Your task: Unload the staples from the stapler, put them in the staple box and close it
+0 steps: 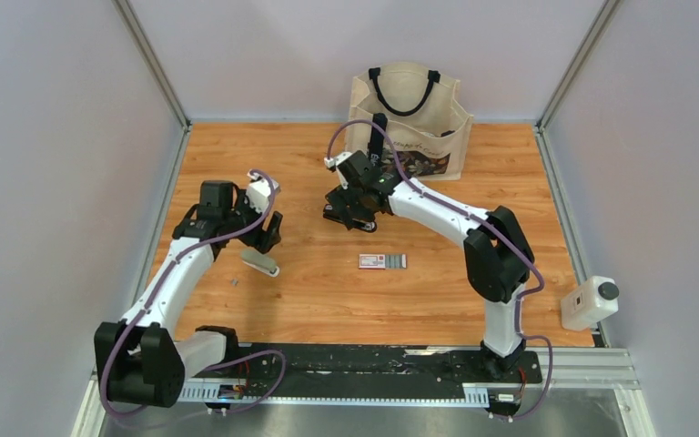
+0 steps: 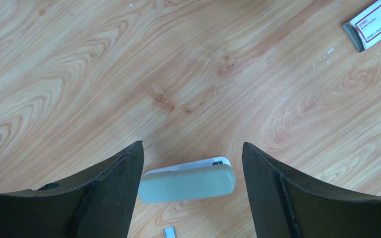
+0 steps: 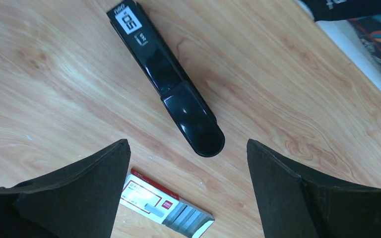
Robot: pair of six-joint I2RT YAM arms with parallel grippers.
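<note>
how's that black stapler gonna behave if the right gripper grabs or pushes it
The black stapler looks rigid and probably heavy for its size. Its glossy rounded top may slip in a grip. Lying long and low on the table, it would likely slide or pivot, not roll.

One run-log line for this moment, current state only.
left claw: open over pale stapler | right claw: open over black stapler | staple strip: lying beside pale stapler | staple box: near black stapler
</note>
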